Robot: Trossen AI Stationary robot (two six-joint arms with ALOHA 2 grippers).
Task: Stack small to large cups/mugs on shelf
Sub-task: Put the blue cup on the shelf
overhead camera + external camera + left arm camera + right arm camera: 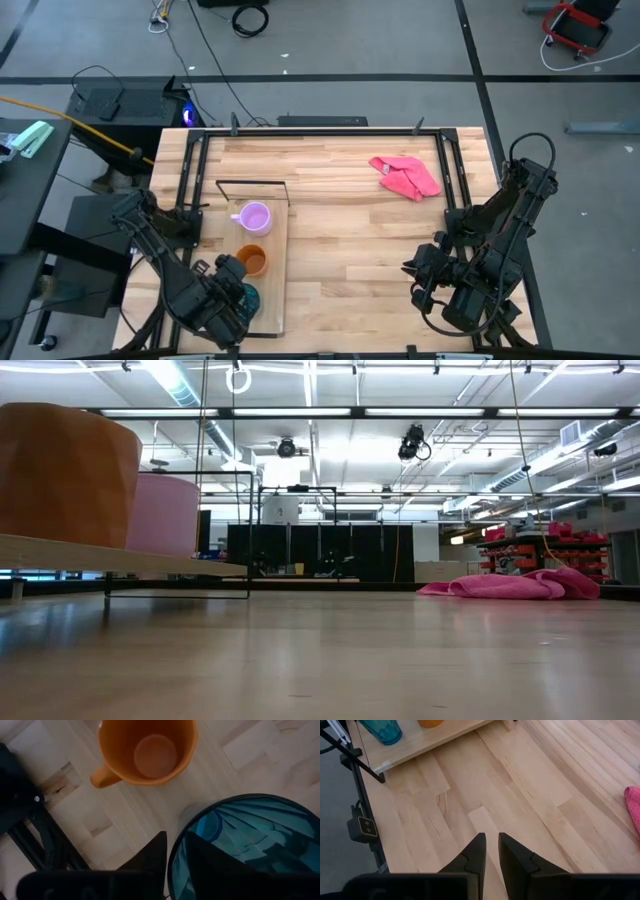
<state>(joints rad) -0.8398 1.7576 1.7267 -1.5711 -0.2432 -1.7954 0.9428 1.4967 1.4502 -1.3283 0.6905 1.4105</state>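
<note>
Three vessels stand in a row on the light-wood shelf (276, 300) at the table's left. The lilac mug (254, 216) is farthest, the orange mug (251, 260) is in the middle, and the translucent teal tumbler (247, 297) is nearest. My left gripper (232, 292) points down over the tumbler (250, 840) and is slightly open above its rim. The orange mug (147, 750) stands upright just beyond it. My right gripper (413, 272) hangs above bare tabletop at the right, its fingers (491, 836) a narrow gap apart with nothing between them. My left gripper has nothing between its fingers, which are above the teal tumbler's rim. The fingers come from above, pointing down. The tumbler stands upright with its base (387, 741) on the shelf.
A pink cloth (406, 176) lies crumpled at the table's far right. A thin black wire frame (250, 183) stands at the shelf's far end. Black rails (447, 170) run along the table's left and right sides. Bare wood lies between the shelf and my right arm.
</note>
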